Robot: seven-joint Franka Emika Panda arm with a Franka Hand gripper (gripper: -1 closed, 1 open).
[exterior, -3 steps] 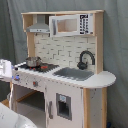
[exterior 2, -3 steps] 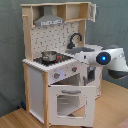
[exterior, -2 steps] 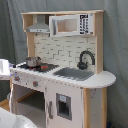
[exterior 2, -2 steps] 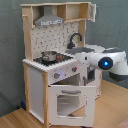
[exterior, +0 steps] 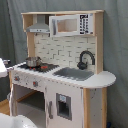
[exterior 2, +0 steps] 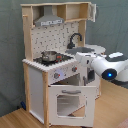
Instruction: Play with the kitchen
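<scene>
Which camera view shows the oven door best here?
The second exterior view: the oven door faces the camera, swung partly open below the knobs, its window visible. In the first exterior view the kitchen's oven side is turned away at the first exterior view's left, so the door itself cannot be made out.

1. In the second exterior view the white arm (exterior 2: pixel 107 67) comes in from the second exterior view's right edge and lies roughly level
2. A blue light glows on its rounded joint (at the bulkiest section of the arm)
3. The wrist narrows toward the second exterior view's left, ending in the tool (exterior 2: pixel 86 76), which points sideways
4. Whether the tool is spread or closed cannot be made out
5. In the first exterior view only a white sliver of the arm shows at the first exterior view's left edge
</scene>
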